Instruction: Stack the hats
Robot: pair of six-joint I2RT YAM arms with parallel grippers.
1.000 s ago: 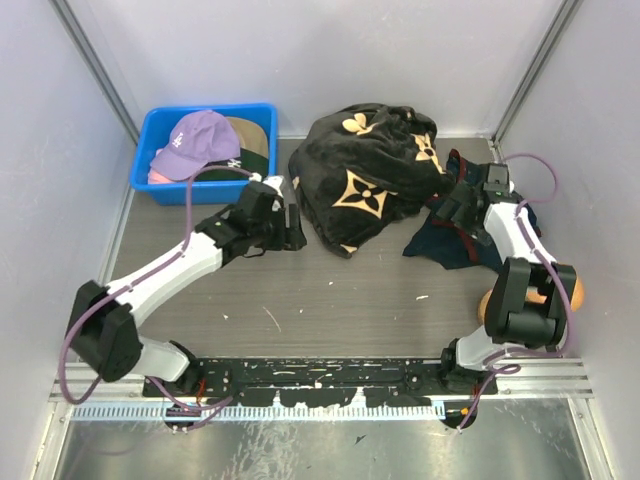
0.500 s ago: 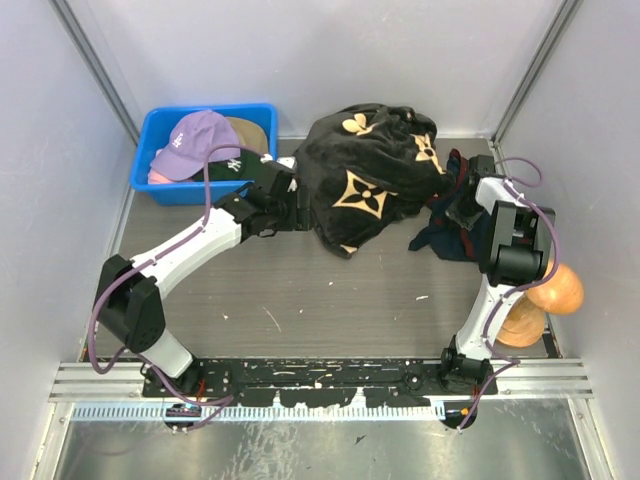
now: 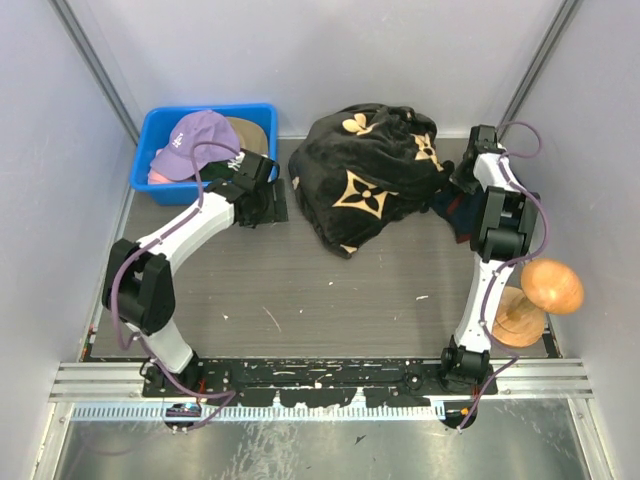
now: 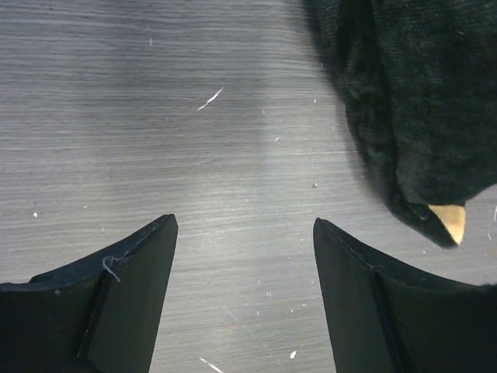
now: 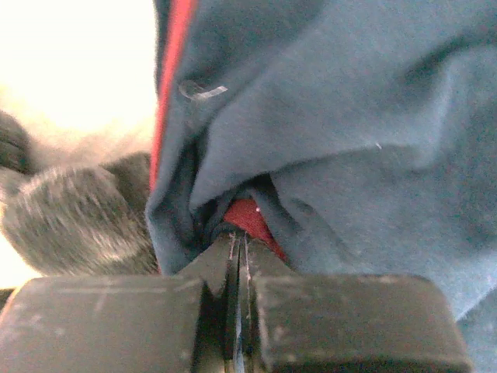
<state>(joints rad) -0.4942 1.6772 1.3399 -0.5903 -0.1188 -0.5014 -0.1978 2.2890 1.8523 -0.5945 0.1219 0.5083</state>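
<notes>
The hats lie piled in a blue bin (image 3: pixel 205 109) at the back left. A lavender cap (image 3: pixel 200 140) is on top, with a tan cap (image 3: pixel 252 131) behind it. A pink edge (image 3: pixel 155 176) shows underneath, and a dark green cap (image 3: pixel 236 164) lies inside the front rim. My left gripper (image 3: pixel 268 196) (image 4: pixel 245 220) stands open over bare table just right of the bin, with nothing between its fingers. At the back right, my right gripper (image 3: pixel 468 178) (image 5: pixel 237 233) is shut on a fold of navy cloth with red trim (image 3: pixel 458 212) (image 5: pixel 349 116).
A large black cloth with tan flower marks (image 3: pixel 365 180) (image 4: pixel 419 101) is heaped at the back centre, between the two grippers. A round-topped wooden stand (image 3: pixel 550 287) is at the right, beside the right arm. Grey walls close in both sides.
My right gripper closed on the navy cloth and moved toward the back, bunching the cloth and uncovering the wooden stand. My left gripper swung from the black cloth toward the bin, still open.
</notes>
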